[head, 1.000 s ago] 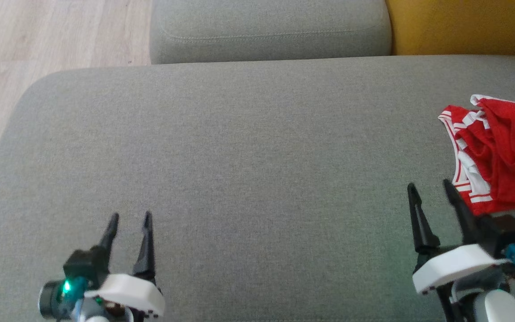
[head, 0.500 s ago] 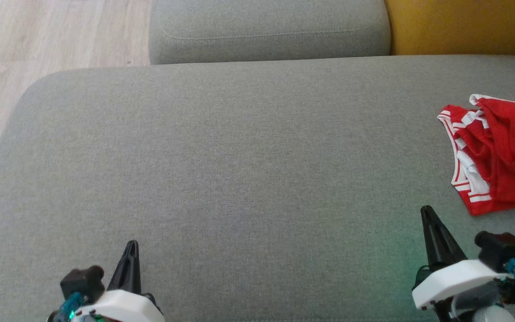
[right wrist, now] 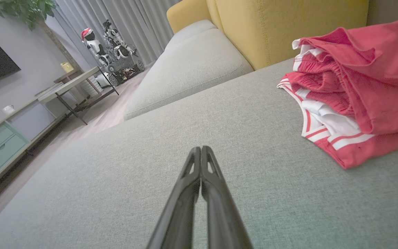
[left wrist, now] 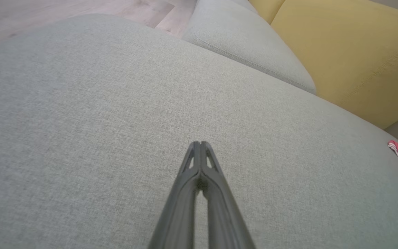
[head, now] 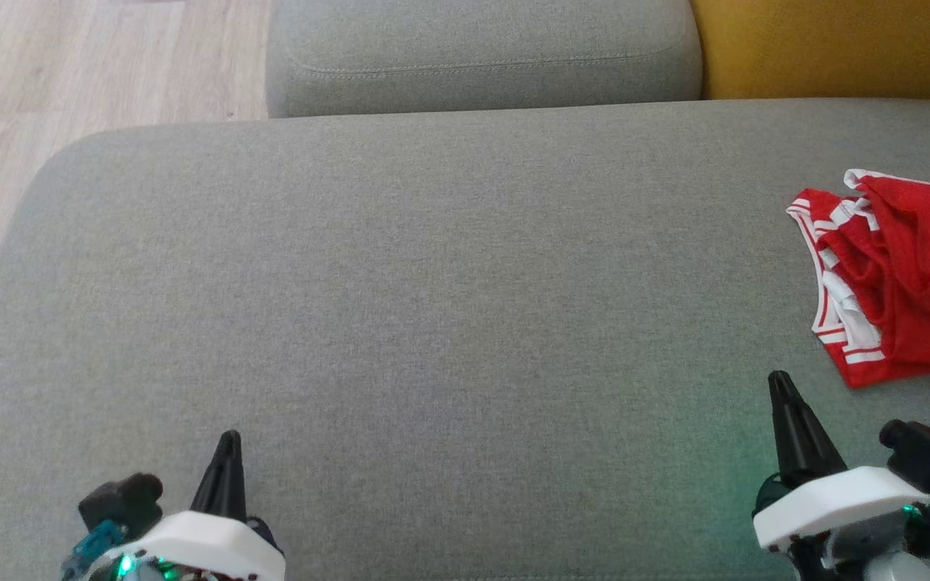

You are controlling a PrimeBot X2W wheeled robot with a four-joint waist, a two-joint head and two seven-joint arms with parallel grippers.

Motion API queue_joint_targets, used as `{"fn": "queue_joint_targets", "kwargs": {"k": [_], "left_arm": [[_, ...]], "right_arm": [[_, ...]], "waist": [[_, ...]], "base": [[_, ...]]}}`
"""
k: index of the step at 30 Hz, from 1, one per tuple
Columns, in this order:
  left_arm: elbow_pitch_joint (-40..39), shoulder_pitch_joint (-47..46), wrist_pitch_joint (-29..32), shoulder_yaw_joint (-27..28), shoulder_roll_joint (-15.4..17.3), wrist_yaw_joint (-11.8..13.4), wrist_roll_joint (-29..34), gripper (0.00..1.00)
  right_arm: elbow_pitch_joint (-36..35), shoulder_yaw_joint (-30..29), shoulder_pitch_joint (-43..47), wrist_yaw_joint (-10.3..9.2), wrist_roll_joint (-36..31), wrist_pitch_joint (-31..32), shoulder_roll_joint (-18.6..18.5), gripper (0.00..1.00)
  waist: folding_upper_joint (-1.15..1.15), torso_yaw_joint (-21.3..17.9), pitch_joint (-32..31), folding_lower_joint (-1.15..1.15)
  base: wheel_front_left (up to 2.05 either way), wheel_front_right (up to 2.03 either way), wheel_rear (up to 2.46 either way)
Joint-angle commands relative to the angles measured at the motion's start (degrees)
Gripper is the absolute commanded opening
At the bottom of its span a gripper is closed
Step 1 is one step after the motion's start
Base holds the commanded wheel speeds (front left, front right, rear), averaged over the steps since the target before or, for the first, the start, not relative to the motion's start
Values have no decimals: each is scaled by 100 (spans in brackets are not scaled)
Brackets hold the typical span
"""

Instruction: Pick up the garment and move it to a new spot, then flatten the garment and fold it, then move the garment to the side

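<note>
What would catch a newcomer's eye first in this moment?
The bunched red garment with white trim stands out at the right edge of the wide grey seat cushion. Behind it sits a yellow back cushion. At the head view's lower corners, the left gripper and right gripper show fingers shut, holding nothing.

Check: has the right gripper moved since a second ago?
Yes. The right gripper has drawn back toward the robot, away from the red garment, jaws now shut.
</note>
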Motion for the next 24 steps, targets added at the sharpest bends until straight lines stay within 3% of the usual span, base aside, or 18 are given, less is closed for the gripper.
{"fn": "queue_joint_targets", "kwargs": {"k": [1, 24], "left_arm": [[-157, -316, 25, 148, 26, -58, -172, 0], [-155, -486, 405, 532, -68, -336, -1586, 0]], "right_arm": [[-153, -5, -324, -1, 208, 22, -83, 0], [37, -79, -505, -2, 1826, 78, -123, 0]], "waist": [[0, -2, -1, 0], [0, -39, -12, 0]], "base": [[0, 0, 0], [0, 0, 0]]}}
